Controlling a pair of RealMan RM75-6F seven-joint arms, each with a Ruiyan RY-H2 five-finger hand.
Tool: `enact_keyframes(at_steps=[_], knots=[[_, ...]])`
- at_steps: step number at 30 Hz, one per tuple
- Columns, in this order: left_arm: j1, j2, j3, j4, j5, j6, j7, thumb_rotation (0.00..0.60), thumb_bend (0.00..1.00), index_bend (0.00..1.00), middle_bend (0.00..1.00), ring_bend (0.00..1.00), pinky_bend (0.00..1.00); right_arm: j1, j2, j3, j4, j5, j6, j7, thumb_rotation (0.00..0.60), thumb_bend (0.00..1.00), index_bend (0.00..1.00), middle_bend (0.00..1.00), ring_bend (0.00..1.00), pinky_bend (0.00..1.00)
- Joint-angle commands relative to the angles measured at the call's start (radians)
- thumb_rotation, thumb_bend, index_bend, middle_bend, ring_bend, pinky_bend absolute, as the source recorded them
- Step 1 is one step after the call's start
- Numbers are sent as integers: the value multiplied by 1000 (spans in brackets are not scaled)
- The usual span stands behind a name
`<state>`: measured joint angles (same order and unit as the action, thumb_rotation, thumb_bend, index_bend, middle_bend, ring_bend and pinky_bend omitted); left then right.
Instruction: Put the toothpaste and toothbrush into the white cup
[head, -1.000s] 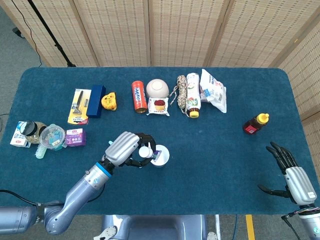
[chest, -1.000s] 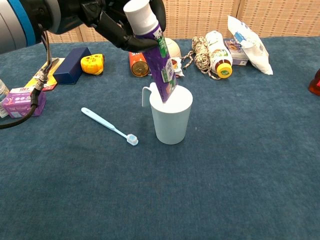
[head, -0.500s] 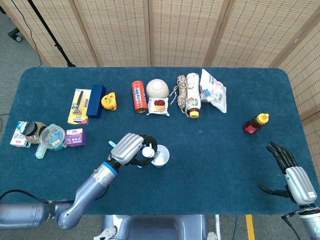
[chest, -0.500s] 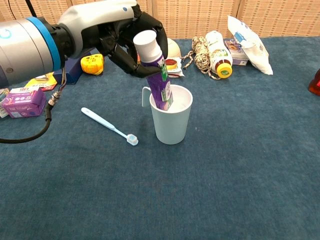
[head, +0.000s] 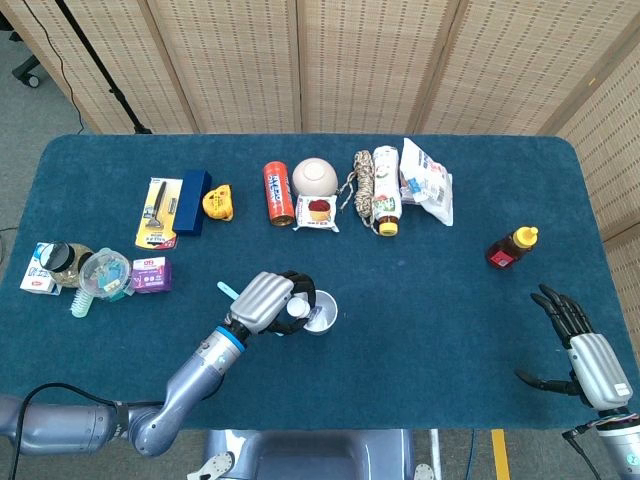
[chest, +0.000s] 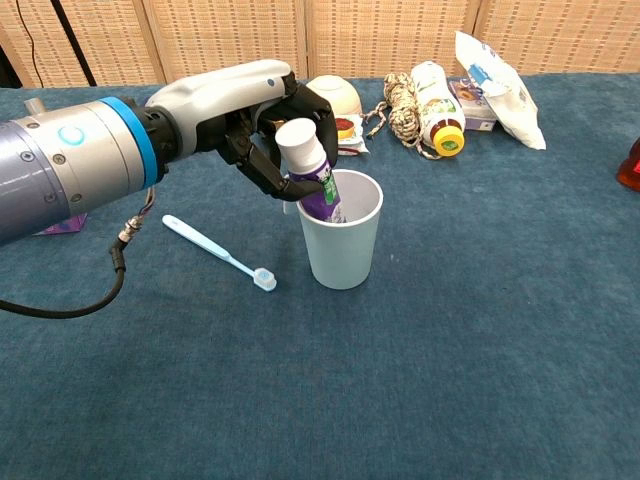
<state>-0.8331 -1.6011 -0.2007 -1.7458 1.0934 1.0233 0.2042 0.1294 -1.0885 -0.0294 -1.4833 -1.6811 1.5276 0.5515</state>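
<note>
Left robot hand (chest: 262, 120) holds toothpaste (chest: 312, 175) in cup (chest: 342, 240)

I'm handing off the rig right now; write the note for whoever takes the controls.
Left hand: grips the toothpaste near its cap, tube partly down inside the white cup, not yet released.
Right hand: holds nothing, fingers apart, at the table's right edge, far from the job.
Toothbrush: lies flat on the table just left of the cup, untouched.
Done: toothpaste lowered into the cup.
Left: let go of the toothpaste and withdraw, then pick up the toothbrush and stand it in the cup. The left hand looks nearer for that.
</note>
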Motion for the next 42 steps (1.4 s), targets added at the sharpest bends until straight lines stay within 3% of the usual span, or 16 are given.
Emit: enact_keyframes(at_steps=[1, 9, 17, 19, 23, 27, 30, 32, 36, 42], knots=[[1, 1, 1, 1, -2, -5, 2, 600, 403, 558, 295, 263, 466, 1, 0, -1, 0, -1, -1, 1, 600, 0, 0, 0, 0, 0], [9, 21, -1, -18, 7, -22, -26, 600, 385, 253, 153, 194, 440, 0, 2, -1, -2, -2, 2, 1, 600, 0, 0, 0, 0, 0], [29, 60, 0, -47, 55, -16, -72, 600, 374, 170, 79, 140, 407, 0, 1, -2, -3, -3, 2, -2, 600, 0, 0, 0, 0, 0], [40, 96, 4, -63, 88, -17, -100, 600, 369, 136, 34, 89, 344, -1, 2, -2, -4, -3, 3, -2, 600, 0, 0, 0, 0, 0], [63, 162, 16, -65, 156, 0, -134, 600, 355, 52, 0, 0, 57, -2, 2, -1, -4, -2, 6, -1, 600, 0, 0, 0, 0, 0], [88, 248, 53, -48, 227, 3, -139, 600, 307, 11, 0, 0, 0, -1, 2, -2, -5, -4, 5, -4, 600, 0, 0, 0, 0, 0], [100, 323, 117, -4, 244, -39, -65, 600, 269, 35, 0, 0, 0, 0, -1, -5, -9, -11, 3, -14, 600, 0, 0, 0, 0, 0], [103, 332, 132, 18, 236, -56, -46, 600, 266, 89, 0, 0, 0, 1, -2, -6, -13, -14, 3, -20, 600, 0, 0, 0, 0, 0], [111, 307, 157, 90, 216, -81, -22, 600, 266, 184, 0, 0, 0, 0, -2, -8, -19, -18, 5, -28, 600, 0, 0, 0, 0, 0], [113, 230, 179, 219, 189, -123, 3, 600, 269, 233, 0, 0, 0, 1, -3, -8, -20, -15, 1, -32, 600, 0, 0, 0, 0, 0]])
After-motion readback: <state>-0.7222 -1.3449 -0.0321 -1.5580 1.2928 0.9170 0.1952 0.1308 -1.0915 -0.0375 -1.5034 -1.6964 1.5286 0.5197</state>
